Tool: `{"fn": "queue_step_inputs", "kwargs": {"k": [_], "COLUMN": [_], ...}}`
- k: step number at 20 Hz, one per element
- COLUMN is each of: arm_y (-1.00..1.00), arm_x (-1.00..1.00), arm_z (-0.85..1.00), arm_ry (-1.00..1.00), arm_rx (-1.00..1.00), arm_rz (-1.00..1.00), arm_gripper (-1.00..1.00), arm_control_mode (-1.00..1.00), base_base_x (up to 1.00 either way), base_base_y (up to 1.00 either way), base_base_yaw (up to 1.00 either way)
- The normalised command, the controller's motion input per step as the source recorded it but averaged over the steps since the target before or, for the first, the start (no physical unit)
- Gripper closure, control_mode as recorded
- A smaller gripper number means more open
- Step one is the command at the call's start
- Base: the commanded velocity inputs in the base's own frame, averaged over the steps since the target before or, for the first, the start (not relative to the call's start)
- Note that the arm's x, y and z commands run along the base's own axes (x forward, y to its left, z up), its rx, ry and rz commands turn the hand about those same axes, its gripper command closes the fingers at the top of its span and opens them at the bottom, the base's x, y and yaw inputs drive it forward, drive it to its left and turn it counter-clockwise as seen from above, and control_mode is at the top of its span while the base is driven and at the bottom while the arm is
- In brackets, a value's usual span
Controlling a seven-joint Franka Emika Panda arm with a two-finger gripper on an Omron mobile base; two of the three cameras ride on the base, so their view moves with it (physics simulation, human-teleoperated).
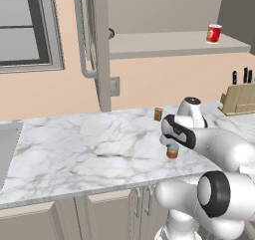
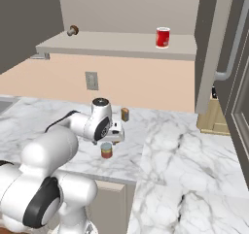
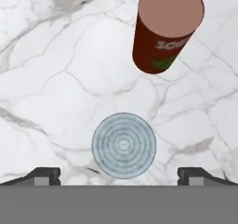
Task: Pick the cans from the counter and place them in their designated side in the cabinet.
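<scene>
The end effector [image 3: 119, 175] hangs wide open, holding nothing, right above the short can with the teal top [image 3: 123, 145], which stands on the white bench [image 3: 56, 79] near the taller dark red can [image 3: 166, 30].

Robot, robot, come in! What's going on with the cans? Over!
Gripper open, above the short can, not gripping. Taller can standing beyond it on the counter. Nothing between fingers and can. Over.

Pale lettering on the dark red can's [image 3: 160, 37] label, cut off and blurred, roughly "SO"; otherwise unreadable.
</scene>
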Motion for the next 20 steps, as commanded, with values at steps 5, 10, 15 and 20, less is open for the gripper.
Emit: {"fn": "queue_step_inputs", "kwargs": {"k": [5,10,15,20], "arm_y": [0.0,0.0,0.0,0.0], "arm_x": [0.05,0.05,0.07,0.08], "arm_z": [-0.14,-0.14,-0.15,-0.14], "arm_ry": [0.02,0.02,0.02,0.02], "arm_rx": [0.0,0.0,0.0,0.0], "arm_rz": [0.01,0.01,0.01,0.01], "arm_gripper": [-1.0,-1.0,-1.0,-1.0], "arm_control_mode": [-1.0,-1.0,-1.0,-1.0], "base_base_x": [0.0,0.0,0.0,0.0], "base_base_y": [0.0,0.0,0.0,0.0], "base_base_yaw": [0.0,0.0,0.0,0.0]}}
